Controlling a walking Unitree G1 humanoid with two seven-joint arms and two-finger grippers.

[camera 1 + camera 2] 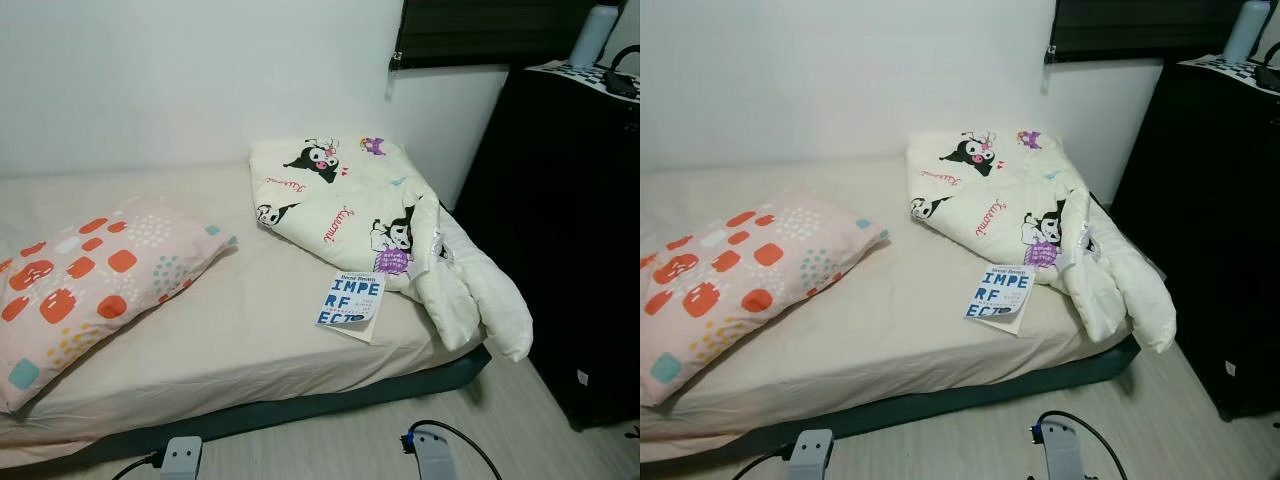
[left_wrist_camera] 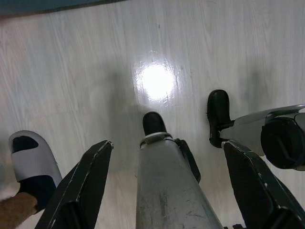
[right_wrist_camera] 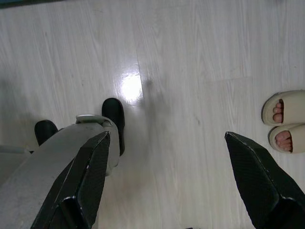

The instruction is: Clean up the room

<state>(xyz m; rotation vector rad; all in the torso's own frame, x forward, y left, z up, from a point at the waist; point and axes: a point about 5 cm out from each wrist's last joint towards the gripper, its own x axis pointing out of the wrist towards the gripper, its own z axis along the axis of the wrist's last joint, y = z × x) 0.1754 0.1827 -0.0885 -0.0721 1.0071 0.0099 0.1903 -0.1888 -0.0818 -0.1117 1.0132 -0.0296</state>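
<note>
Both grippers [image 2: 167, 157] [image 3: 171, 157] open over floor [image 2: 71, 71]; book [image 1: 351, 299] on bed [image 1: 220, 330].

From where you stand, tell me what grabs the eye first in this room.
A cream cartoon-print comforter lies bunched at the bed's right end, one fold drooping over the mattress edge beside a black cabinet. A book with big blue letters lies at its foot, near the bed's front edge. A pink pillow with orange patches lies on the left.
</note>
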